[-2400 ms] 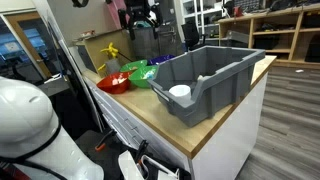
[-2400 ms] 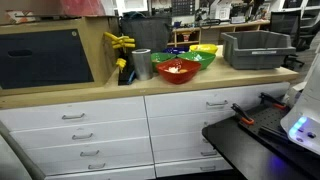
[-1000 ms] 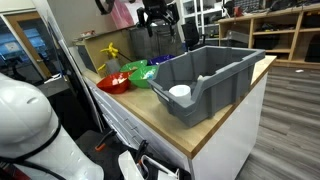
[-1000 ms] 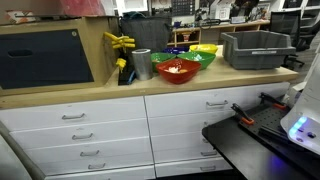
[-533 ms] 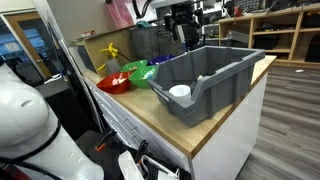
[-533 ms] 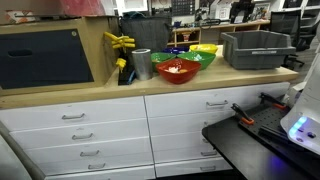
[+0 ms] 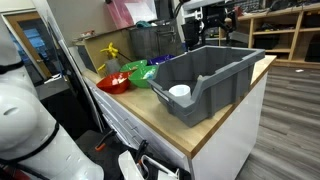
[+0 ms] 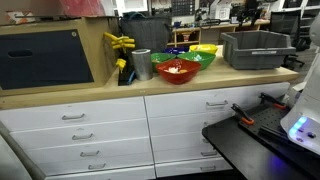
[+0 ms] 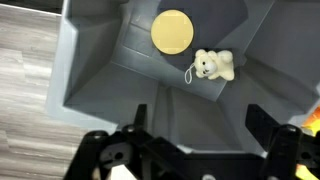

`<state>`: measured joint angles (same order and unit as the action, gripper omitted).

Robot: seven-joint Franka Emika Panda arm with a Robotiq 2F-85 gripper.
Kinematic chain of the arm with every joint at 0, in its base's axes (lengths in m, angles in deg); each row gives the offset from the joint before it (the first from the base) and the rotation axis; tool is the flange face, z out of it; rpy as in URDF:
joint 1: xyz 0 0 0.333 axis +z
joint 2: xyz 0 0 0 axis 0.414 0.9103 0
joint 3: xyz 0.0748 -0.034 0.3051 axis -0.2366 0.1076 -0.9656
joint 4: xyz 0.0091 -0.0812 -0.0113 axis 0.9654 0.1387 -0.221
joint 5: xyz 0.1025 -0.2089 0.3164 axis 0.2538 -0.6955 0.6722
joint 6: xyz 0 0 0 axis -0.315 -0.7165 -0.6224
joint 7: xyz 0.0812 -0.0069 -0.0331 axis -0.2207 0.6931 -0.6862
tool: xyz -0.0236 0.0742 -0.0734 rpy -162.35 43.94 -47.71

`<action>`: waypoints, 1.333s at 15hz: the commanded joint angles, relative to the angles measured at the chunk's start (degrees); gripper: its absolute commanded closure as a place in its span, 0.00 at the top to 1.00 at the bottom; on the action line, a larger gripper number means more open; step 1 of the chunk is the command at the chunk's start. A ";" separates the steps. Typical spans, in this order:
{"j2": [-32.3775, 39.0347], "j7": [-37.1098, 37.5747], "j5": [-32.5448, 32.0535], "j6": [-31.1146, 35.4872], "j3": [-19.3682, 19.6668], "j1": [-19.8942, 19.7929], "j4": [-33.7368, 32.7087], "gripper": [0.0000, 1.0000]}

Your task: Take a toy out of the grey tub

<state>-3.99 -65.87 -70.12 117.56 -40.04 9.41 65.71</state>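
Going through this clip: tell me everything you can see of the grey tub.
The grey tub is a large rectangular bin, plastic by its look, with sloped walls, a thick rim and a dipped cut-out at one short end. It stands upright on the wooden countertop, apart from the coloured bowls. On its floor lie a white plush bear and a white round tub with a pale yellow top. The open gripper hangs above, touching nothing.

Tub [image 7: 222, 72] on counter [image 7: 150, 118], bowls [image 7: 135, 75] beside it.
In the tub, a toy bear [image 9: 214, 66] lies just beside a round tub.
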 commanded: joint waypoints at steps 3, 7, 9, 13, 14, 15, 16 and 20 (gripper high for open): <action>4.16 -0.07 -0.19 -5.16 -4.12 -1.97 -3.07 1.00; 5.60 -0.05 -1.40 -4.60 -5.36 -2.11 -2.88 1.00; 6.44 -0.38 -2.91 -4.08 -5.11 -2.53 -2.97 1.00; 6.98 -1.10 -5.03 -2.85 -5.05 -3.61 -1.22 1.00; 6.88 -1.04 -5.67 -2.34 -5.02 -3.77 -0.21 1.00; 6.67 -0.34 -5.87 -2.11 -5.04 -3.87 0.58 1.00; 6.28 -0.28 -5.79 -3.39 -5.30 -3.86 0.64 1.00; 7.42 0.02 -5.45 -3.29 -5.40 -4.13 -0.24 1.00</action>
<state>3.40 -65.98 -75.33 114.45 -44.74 5.93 65.68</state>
